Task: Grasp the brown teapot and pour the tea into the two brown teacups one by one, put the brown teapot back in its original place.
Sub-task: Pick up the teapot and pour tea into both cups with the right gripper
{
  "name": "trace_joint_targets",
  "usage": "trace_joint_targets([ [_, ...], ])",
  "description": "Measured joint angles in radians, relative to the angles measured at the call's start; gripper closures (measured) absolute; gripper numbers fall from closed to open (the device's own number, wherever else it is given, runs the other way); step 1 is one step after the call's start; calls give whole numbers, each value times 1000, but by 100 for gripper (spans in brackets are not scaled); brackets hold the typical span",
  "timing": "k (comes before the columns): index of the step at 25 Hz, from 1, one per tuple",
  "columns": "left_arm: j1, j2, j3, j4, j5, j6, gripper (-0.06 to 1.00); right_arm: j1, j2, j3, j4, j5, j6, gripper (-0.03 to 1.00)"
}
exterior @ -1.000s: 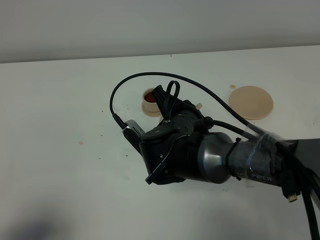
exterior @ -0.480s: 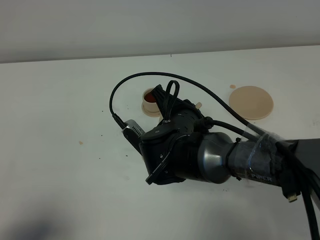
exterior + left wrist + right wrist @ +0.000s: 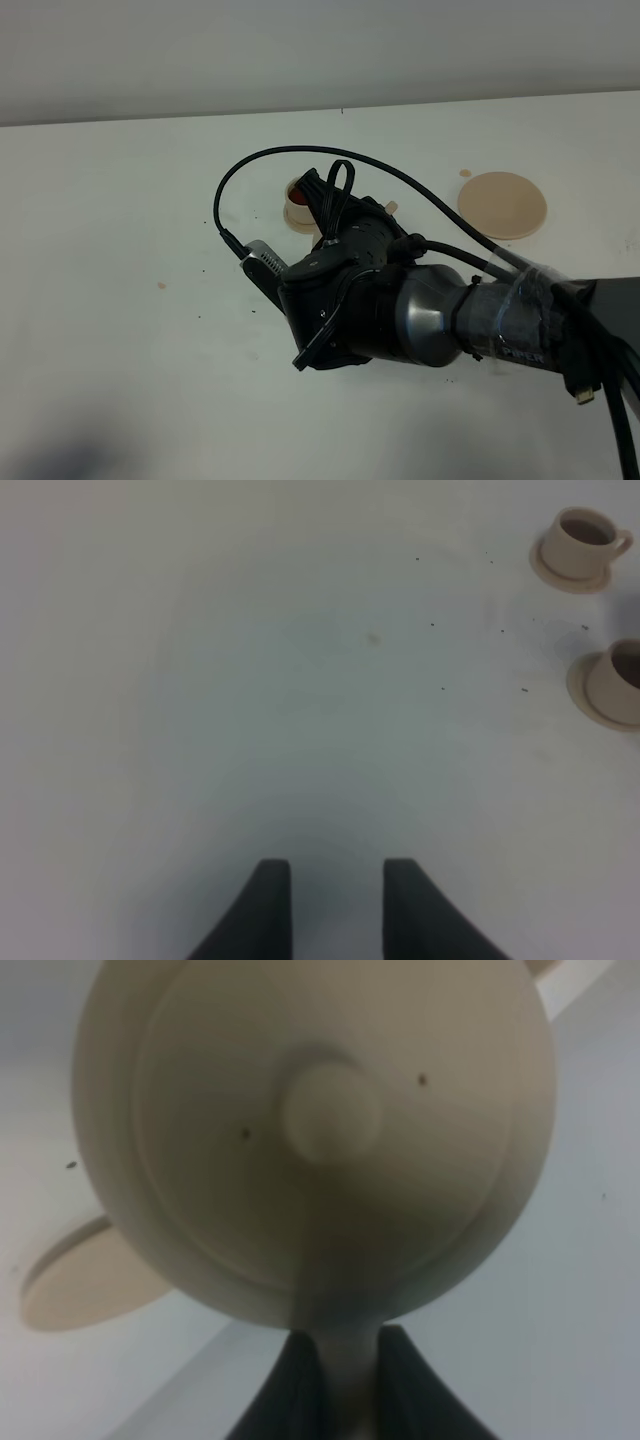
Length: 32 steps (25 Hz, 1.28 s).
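Note:
The brown teapot (image 3: 320,1130) fills the right wrist view, lid and knob toward the camera. My right gripper (image 3: 345,1385) is shut on its loop handle. In the high view the right arm's wrist (image 3: 350,300) hides the teapot and partly covers one brown teacup (image 3: 297,199) holding reddish tea. Both teacups show in the left wrist view, one (image 3: 582,543) with dark tea and the other (image 3: 615,678) cut by the frame edge, each on a small saucer. The wide saucer, the original place (image 3: 502,204), lies bare at the back right. My left gripper (image 3: 336,905) is open over bare table.
A tan saucer edge (image 3: 75,1285) shows behind the teapot in the right wrist view. Black cables (image 3: 270,165) loop above the right wrist. A small tan spot (image 3: 465,173) lies beside the wide saucer. The white table (image 3: 120,280) stretches to the left.
The right wrist has shifted slightly, its cable loop swinging a little left and covering more of the teacup. The grip on the teapot is unchanged.

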Motion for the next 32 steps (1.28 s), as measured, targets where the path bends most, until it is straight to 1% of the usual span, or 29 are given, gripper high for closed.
trace_joint_targets([
  [9, 0, 0, 0, 0, 0, 0, 70, 0, 0, 0, -10, -2, -6, 86],
  [14, 0, 0, 0, 0, 0, 0, 70, 0, 0, 0, 2, -2, 37, 86],
  [17, 0, 0, 0, 0, 0, 0, 70, 0, 0, 0, 3, 0, 81, 86],
  [21, 0, 0, 0, 0, 0, 0, 70, 0, 0, 0, 11, 20, 133, 86],
  [26, 0, 0, 0, 0, 0, 0, 70, 0, 0, -4, 57, 64, 142, 86],
  [32, 0, 0, 0, 0, 0, 0, 70, 0, 0, -70, 164, 113, 150, 86],
])
